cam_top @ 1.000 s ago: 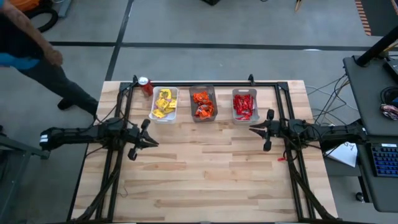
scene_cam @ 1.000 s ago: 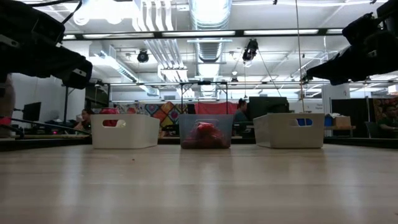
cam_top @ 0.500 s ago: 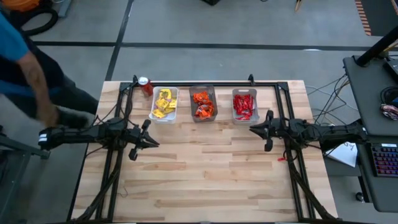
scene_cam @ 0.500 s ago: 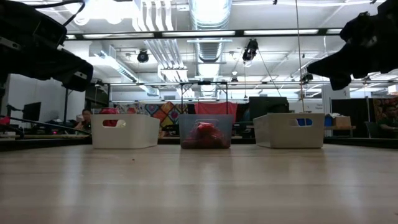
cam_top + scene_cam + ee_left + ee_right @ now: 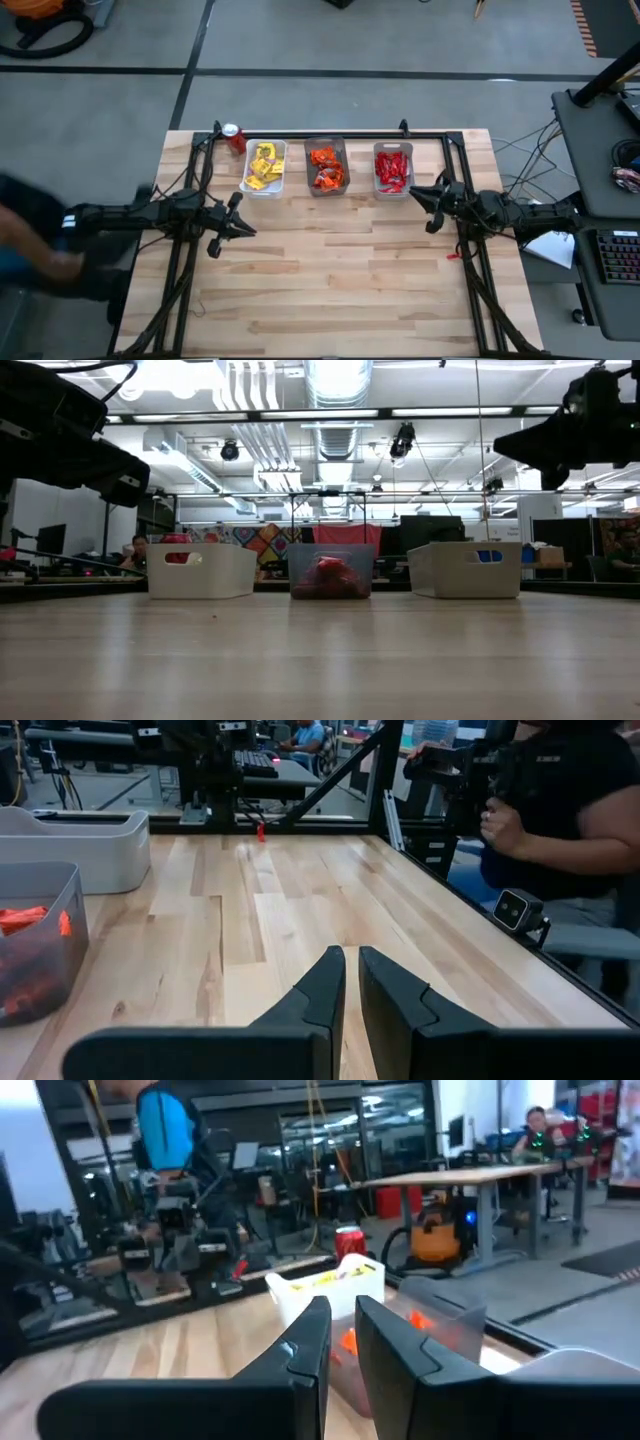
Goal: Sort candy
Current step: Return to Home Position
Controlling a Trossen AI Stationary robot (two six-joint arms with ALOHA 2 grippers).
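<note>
The candy lies sorted in three bins along the table's far edge: yellow (image 5: 264,166) in the left bin, orange (image 5: 326,167) in the middle one, red (image 5: 392,168) in the right one. My left gripper (image 5: 250,230) hangs shut above the table's left part, pointing toward the right, near of the yellow bin. My right gripper (image 5: 413,191) hangs shut beside the red bin's near right corner, pointing toward the left. Neither has anything between its fingers, as the left wrist view (image 5: 352,982) and the right wrist view (image 5: 343,1330) show.
A red soda can (image 5: 234,137) stands left of the yellow bin. A small red thing (image 5: 452,255) lies by the right frame rail. A person (image 5: 35,250) is beside the table's left edge. Bare wood (image 5: 330,270) spans the middle and near half.
My right gripper has risen, moved toward the far edge and a little toward the right edge, and rolled and tipped upward, staying shut. The person left of the table has moved from the far left corner toward the near side.
</note>
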